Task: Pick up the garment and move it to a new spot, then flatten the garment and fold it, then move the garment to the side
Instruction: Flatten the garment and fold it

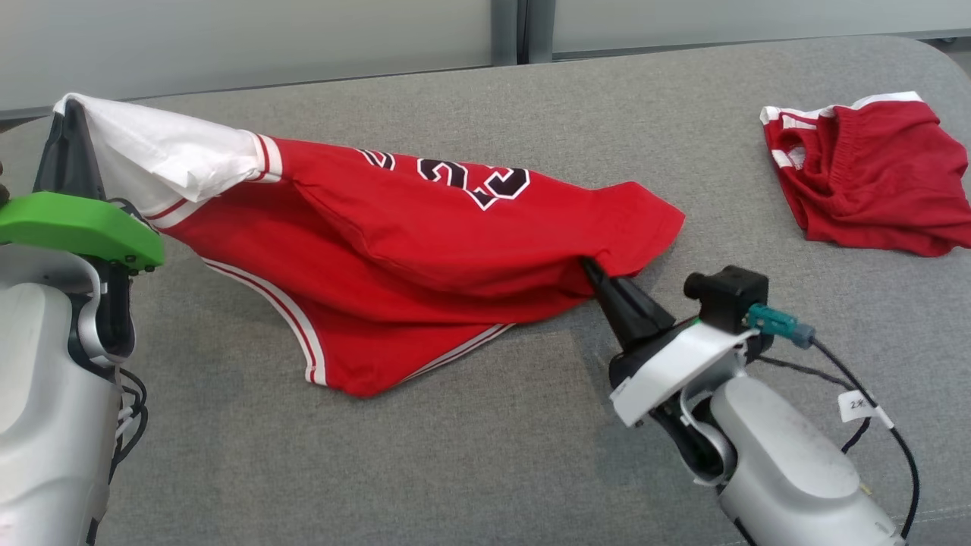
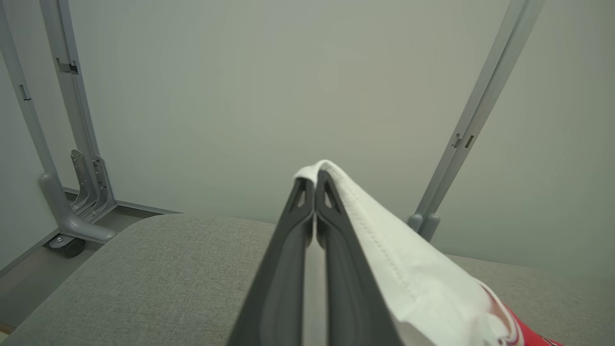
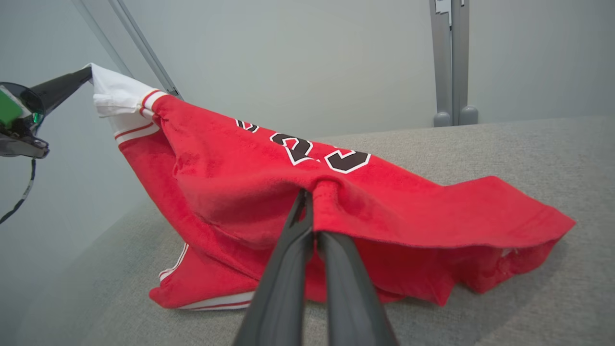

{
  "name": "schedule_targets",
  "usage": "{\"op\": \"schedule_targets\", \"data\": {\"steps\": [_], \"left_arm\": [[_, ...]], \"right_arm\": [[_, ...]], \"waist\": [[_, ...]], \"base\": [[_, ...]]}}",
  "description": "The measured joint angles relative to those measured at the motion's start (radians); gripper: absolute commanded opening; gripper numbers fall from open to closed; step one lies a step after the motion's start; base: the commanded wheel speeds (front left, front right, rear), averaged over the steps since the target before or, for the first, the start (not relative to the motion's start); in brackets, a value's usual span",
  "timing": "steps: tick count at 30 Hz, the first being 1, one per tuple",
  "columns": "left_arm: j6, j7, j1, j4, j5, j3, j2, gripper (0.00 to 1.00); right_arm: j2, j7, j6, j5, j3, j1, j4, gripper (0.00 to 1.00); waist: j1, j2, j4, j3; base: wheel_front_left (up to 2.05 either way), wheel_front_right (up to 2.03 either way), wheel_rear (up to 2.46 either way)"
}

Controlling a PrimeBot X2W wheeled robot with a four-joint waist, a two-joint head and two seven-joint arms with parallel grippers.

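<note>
The garment is a red jersey with white trim and black numbers, stretched across the grey padded surface. My left gripper is shut on its white sleeve and holds that end lifted at the far left; in the left wrist view the white fabric drapes over my closed left gripper. My right gripper is shut on the jersey's lower edge near its right end; in the right wrist view my right gripper pinches a fold of the red cloth. The left gripper also shows there.
A second red garment with white trim lies crumpled at the far right of the surface. A pale wall with grey metal posts stands behind. Bare grey surface stretches along the front.
</note>
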Motion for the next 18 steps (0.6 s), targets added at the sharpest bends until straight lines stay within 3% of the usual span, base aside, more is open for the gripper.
{"op": "schedule_targets", "data": {"steps": [10, 18], "left_arm": [[-0.034, -0.026, 0.017, -0.049, -0.008, 0.016, 0.005, 0.00], [-0.067, -0.043, 0.017, -0.187, -0.007, 0.029, 0.002, 0.00]], "right_arm": [[-0.148, -0.005, 0.000, 0.014, -0.084, -0.056, -0.214, 0.00], [-0.267, -0.009, 0.001, 0.095, -0.126, -0.059, -0.424, 0.00]], "waist": [[0.0000, 0.0000, -0.029, -0.052], [0.0000, 0.0000, -0.039, -0.103]], "base": [[0.00, 0.00, 0.00], [0.00, 0.00, 0.00]]}}
